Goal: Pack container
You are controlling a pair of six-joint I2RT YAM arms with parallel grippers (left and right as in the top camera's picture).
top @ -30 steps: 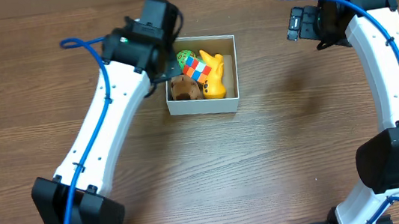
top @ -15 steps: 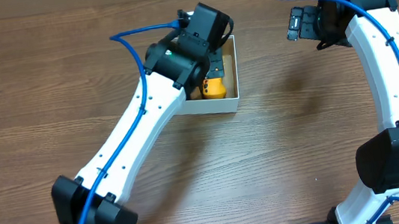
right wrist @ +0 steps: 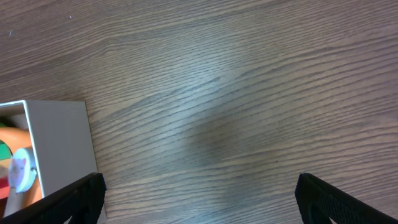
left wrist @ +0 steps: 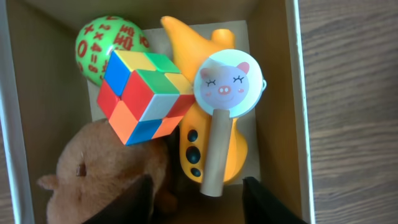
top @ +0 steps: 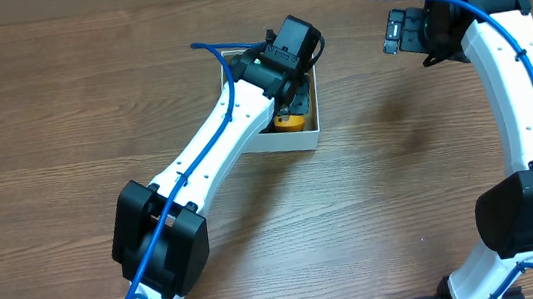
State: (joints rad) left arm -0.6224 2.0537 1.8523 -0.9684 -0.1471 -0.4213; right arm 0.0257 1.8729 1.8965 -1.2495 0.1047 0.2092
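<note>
The container (left wrist: 278, 106), white-walled with a brown bottom, fills the left wrist view. In it lie a green numbered ball (left wrist: 102, 43), a multicoloured cube (left wrist: 143, 93), a yellow toy (left wrist: 186, 50) and a brown plush (left wrist: 106, 168). A round pig-face paddle (left wrist: 225, 87) rests on the yellow toy. My left gripper (left wrist: 202, 208) hangs open just above the box, the paddle's handle end lying free between its fingers. From overhead the left gripper (top: 289, 61) covers most of the container (top: 290, 139). My right gripper (top: 396, 31) stands wide open over bare table, holding nothing.
In the right wrist view the container's corner (right wrist: 59, 137) shows at the left, beside bare wood table (right wrist: 236, 93). The left arm (top: 216, 150) stretches diagonally across the table from the front left.
My left gripper swung right over the container and its jaws opened. The pig-face paddle now lies in the box. The right arm has not moved.
</note>
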